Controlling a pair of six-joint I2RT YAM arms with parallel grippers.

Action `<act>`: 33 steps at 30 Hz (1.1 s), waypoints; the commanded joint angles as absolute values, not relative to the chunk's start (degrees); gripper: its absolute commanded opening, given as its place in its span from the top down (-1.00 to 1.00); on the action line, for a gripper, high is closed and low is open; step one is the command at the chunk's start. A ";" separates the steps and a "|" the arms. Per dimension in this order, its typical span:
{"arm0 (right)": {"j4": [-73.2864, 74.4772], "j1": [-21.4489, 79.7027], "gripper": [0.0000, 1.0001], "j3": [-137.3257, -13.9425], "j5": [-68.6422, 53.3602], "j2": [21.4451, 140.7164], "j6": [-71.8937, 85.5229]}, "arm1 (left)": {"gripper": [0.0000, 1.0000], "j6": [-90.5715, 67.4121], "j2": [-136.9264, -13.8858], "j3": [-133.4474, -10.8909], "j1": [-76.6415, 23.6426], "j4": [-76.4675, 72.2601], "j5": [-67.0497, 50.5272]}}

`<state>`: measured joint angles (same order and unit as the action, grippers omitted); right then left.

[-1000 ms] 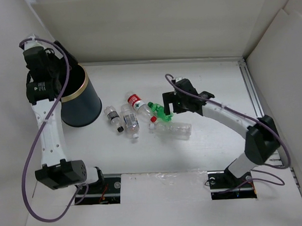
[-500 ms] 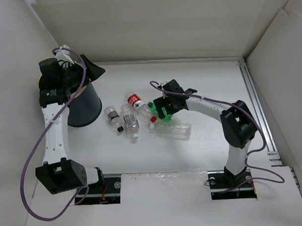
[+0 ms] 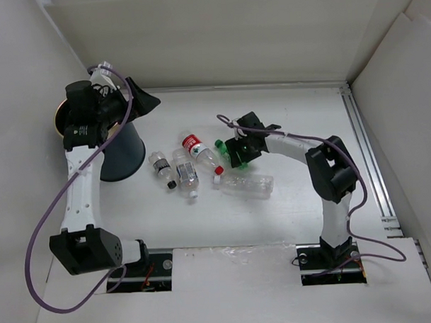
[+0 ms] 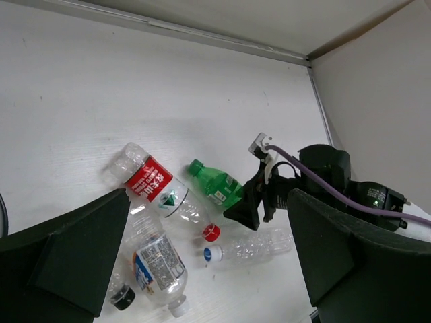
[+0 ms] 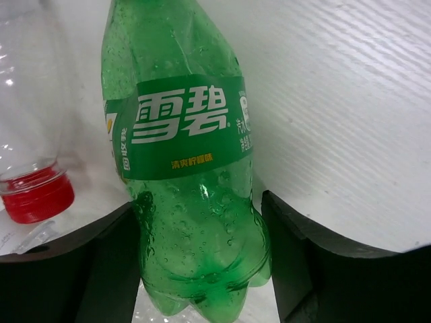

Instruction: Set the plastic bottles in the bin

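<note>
Several plastic bottles lie mid-table: a red-labelled one (image 3: 196, 146) (image 4: 151, 183), a green one (image 3: 228, 151) (image 4: 215, 187), a clear one with a blue cap (image 3: 248, 185) (image 4: 252, 247), a white-labelled one (image 3: 186, 173) (image 4: 153, 262) and a small black-capped one (image 3: 161, 169). My right gripper (image 3: 236, 152) (image 5: 199, 222) is closed on the green bottle's base (image 5: 195, 256), which rests on the table. The navy bin (image 3: 124, 154) stands at the left, its rim partly hidden by my left arm. My left gripper (image 3: 144, 101) (image 4: 207, 195) is open and empty, above the bin's right side.
White walls close in the table at the back, left and right. A metal rail (image 3: 364, 153) runs along the right side. The red cap (image 5: 37, 195) of the red-labelled bottle lies just left of the green bottle.
My left gripper has swung from over the bin's left side to its right, facing the bottles. My right gripper has moved down and now grips the green bottle's base.
</note>
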<state>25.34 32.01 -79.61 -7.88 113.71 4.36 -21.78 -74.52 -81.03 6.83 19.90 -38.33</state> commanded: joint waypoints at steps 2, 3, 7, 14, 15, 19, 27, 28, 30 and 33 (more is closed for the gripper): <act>21.36 28.32 0.92 -78.23 -9.23 110.75 8.16 | -1.00 -22.15 -76.81 -82.08 3.80 15.82 -38.51; 21.36 27.52 0.96 -77.70 -9.23 108.74 9.13 | -1.00 -21.54 -79.08 -84.35 1.69 17.82 -36.67; 20.83 23.12 1.00 -77.17 -7.21 102.67 16.33 | -1.00 -23.54 -85.86 -90.24 -13.23 17.41 -30.17; 14.43 16.88 1.00 -70.94 -17.37 87.56 24.43 | -1.00 -30.75 -93.68 -92.46 -25.46 3.47 -34.26; 12.85 16.88 1.00 -69.88 -24.10 85.89 24.96 | -1.00 -31.46 -94.39 -92.46 -26.71 1.08 -35.50; 7.56 16.34 1.00 -67.59 -36.34 79.72 24.45 | -1.00 -33.47 -97.99 -94.75 -30.06 -3.42 -37.00; 4.05 19.86 1.00 -65.31 -41.66 75.42 24.16 | -1.00 -37.35 -99.93 -94.22 -30.76 -10.11 -39.73; 3.52 19.86 1.00 -65.30 -42.44 75.41 24.17 | -1.00 -37.35 -99.93 -94.22 -30.76 -10.11 -39.73; 2.91 20.39 1.00 -65.30 -42.98 75.41 24.79 | -0.95 -36.74 -99.93 -94.22 -30.76 -10.11 -39.73; 2.90 20.39 1.00 -65.30 -39.39 75.41 26.01 | 0.19 -36.74 -99.93 -94.22 -30.76 -10.11 -40.87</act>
<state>8.23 19.97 -64.95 -39.75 76.95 24.62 -36.97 -100.55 -92.40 -30.85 -6.24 -38.79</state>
